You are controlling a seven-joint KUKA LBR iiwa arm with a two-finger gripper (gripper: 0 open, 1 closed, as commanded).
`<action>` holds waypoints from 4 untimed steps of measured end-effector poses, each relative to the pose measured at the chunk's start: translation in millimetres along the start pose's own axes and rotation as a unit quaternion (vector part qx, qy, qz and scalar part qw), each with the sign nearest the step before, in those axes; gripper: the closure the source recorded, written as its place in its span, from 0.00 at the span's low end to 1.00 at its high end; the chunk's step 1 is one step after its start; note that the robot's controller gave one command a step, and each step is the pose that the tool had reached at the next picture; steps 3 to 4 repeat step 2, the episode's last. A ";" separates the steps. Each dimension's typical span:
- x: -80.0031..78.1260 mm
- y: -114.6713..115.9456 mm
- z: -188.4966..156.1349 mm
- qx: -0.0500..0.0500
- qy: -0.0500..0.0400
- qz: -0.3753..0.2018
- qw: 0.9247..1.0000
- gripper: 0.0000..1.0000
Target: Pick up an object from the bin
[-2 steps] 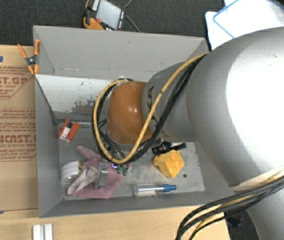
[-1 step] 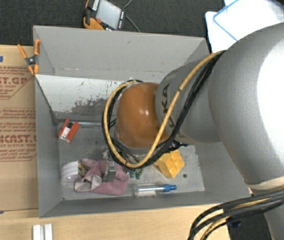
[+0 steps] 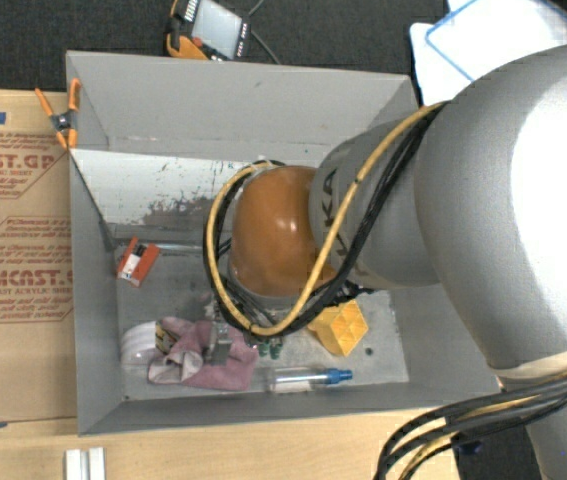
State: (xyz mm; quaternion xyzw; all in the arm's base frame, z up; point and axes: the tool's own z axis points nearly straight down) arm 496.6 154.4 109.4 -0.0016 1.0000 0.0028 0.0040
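Camera view from above and a little to one side: a bulky silver-grey robot arm (image 3: 483, 198) reaches in from the right over a grey metal bin (image 3: 213, 98). Its wrist, under a rounded orange cover (image 3: 273, 228) looped with yellow and black cables (image 3: 215, 238), points steeply down at the bin floor.

Below the cover, the gripper (image 3: 225, 340) sits low at the upper right edge of a crumpled mauve-pink cloth (image 3: 198, 366) lying near the bin's front wall, left of centre. The wrist and cloth folds hide so much of the gripper that it cannot be told whether it is spread or pressed together, or whether it pinches the cloth.

The step in hand looks like the descent onto the cloth, the likely pick. The next move would call for a firm closure on a fold, then a straight lift.

Nearby lie:
- a white round object (image 3: 135, 340), touching the cloth's left side
- a yellow sponge-like block (image 3: 339, 328), to the gripper's right
- a clear tube with a blue cap (image 3: 308, 378), along the front wall
- a small red-orange box (image 3: 138, 263), well apart at the left
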 end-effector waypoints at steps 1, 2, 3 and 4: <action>-5.6 -10.1 -3.8 0.000 -0.001 0.003 1.000 1.00; -5.0 -18.3 -82.9 0.000 0.002 -0.006 1.000 1.00; -5.0 -18.3 -82.9 0.000 0.002 -0.006 1.000 1.00; -5.0 -18.3 -82.9 0.000 0.002 -0.006 1.000 1.00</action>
